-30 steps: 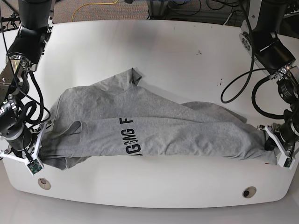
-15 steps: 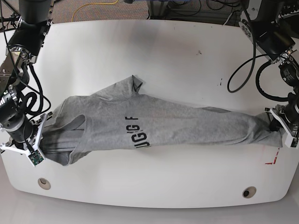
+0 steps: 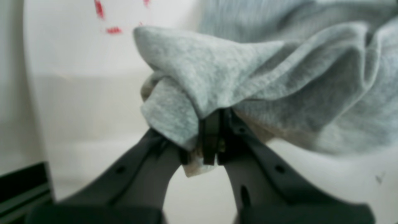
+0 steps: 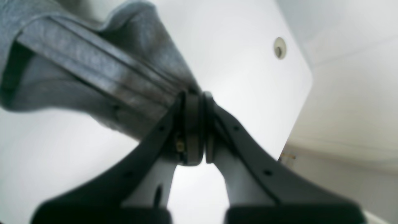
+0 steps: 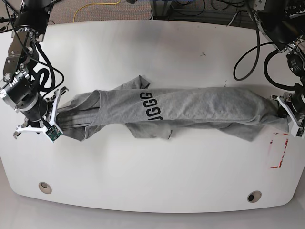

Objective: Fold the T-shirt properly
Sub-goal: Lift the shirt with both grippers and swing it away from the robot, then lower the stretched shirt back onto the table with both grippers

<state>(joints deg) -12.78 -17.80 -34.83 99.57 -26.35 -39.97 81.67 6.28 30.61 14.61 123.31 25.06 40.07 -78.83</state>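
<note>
The light grey T-shirt [image 5: 190, 107] hangs stretched in a long band across the white table [image 5: 157, 176], black letters [image 5: 151, 106] showing near its middle. My left gripper [image 5: 282, 110], at the right of the base view, is shut on one end of the T-shirt [image 3: 217, 81]; its fingers [image 3: 211, 140] pinch bunched cloth. My right gripper [image 5: 52, 119], at the left of the base view, is shut on the other end [image 4: 102, 84]; its fingers [image 4: 194, 127] clamp folded cloth with seams.
Red tape marks [image 5: 276, 155] lie on the table at the right, below the left gripper. Two round holes [image 5: 45, 187] [image 5: 253, 196] sit near the table's front edge. Cables [image 5: 248, 52] hang by the right arm base.
Both grippers have moved away from the table's front edge, pulling the T-shirt taut into a narrower band. The red tape marks are now uncovered.
</note>
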